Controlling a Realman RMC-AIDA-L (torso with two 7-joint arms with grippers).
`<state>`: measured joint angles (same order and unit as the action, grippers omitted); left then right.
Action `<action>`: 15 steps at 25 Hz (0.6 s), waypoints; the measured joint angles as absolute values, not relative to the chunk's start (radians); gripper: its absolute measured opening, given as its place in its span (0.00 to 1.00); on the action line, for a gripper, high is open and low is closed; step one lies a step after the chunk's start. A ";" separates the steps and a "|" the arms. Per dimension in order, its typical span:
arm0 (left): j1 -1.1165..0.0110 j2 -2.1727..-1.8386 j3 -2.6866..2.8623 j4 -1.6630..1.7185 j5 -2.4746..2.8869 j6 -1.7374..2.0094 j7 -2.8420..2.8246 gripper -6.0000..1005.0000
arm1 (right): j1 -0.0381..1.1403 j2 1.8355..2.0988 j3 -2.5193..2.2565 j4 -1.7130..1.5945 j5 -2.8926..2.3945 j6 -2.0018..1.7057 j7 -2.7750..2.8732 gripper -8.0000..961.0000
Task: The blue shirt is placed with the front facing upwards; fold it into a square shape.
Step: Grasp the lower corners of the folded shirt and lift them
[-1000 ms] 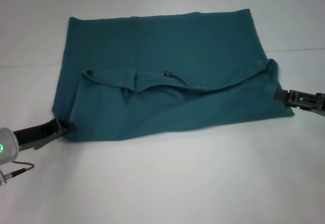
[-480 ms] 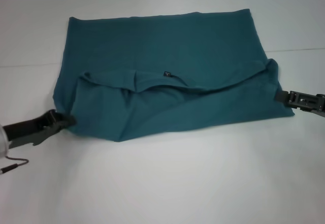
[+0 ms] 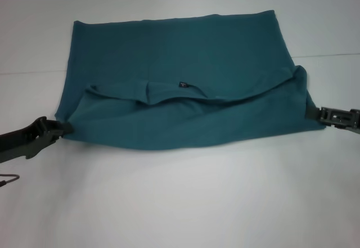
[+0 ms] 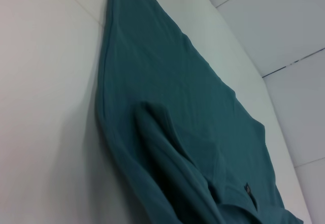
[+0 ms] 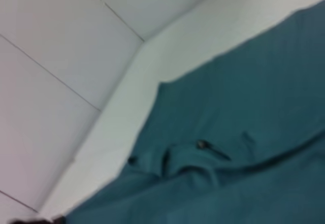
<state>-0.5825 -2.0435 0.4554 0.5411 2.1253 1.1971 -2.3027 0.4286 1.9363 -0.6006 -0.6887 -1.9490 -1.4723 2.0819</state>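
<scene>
blue shirt held by the left gripper

the blue shirt is lying on the white table, its near layer doubled over. the left gripper is pinching the near left corner; the right gripper is open beside the right edge. a small black label is showing at the collar (writing unreadable).

The blue shirt is spread on the table, its near part doubled back, flanked by the left gripper and the right gripper.
</scene>
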 joint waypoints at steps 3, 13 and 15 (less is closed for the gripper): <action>-0.588 -2.043 0.468 0.540 2.126 1.185 -2.305 0.03 | 0.454 1.900 -0.596 -0.689 -2.041 -1.454 2.145 0.96; -0.594 -2.044 0.473 0.541 2.127 1.182 -2.310 0.03 | 0.584 1.801 -0.599 -0.693 -2.298 -1.328 2.392 0.95; -0.596 -2.045 0.473 0.542 2.126 1.188 -2.312 0.03 | 0.611 1.804 -0.603 -0.690 -2.338 -1.295 2.425 0.95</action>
<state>-0.5959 -2.0446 0.4727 0.5415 2.1261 1.1876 -2.3117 0.6105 1.8043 -0.6025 -0.6897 -2.3383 -1.2954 2.4250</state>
